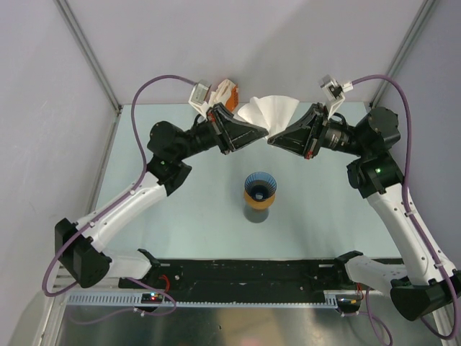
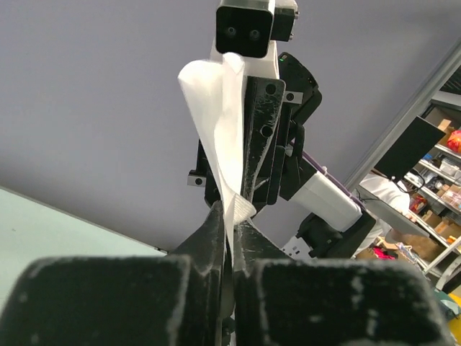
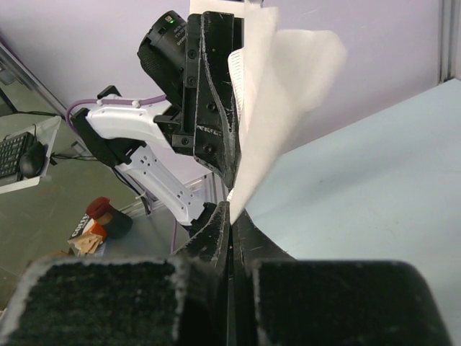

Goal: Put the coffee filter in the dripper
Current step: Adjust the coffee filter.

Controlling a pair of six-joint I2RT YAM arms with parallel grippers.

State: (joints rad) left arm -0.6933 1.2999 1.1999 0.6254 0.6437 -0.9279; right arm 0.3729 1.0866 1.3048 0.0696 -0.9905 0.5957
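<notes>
Your left gripper (image 2: 230, 213) is clamped on the white paper coffee filter (image 2: 216, 122): in the left wrist view its two black fingers (image 2: 213, 229) press together on the filter's lower corner, and the sheet rises from between them as a curled, half-opened fan. Your right gripper (image 3: 230, 210) is pinched shut on the same filter from the opposite side; in its own wrist view the paper's pointed lower tip sits in the seam between the fingers and the rest flares up and to the right of them. From above, the two sets of fingertips meet nose to nose in the air, almost touching, with the filter spreading out on the far side of that meeting point, away from the arm bases. The blue ribbed cone-shaped dripper (image 1: 259, 183) is below and on the near side of both grippers, well apart from them and roughly midway between the two arms, its wide round mouth facing up. It sits in a flat orange ring (image 1: 258, 200) on top of a dark grey cylindrical cup (image 1: 256, 213), which stands upright on the pale green table (image 1: 187, 216). The filter hangs clear of the dripper, touching nothing but the two grippers.
</notes>
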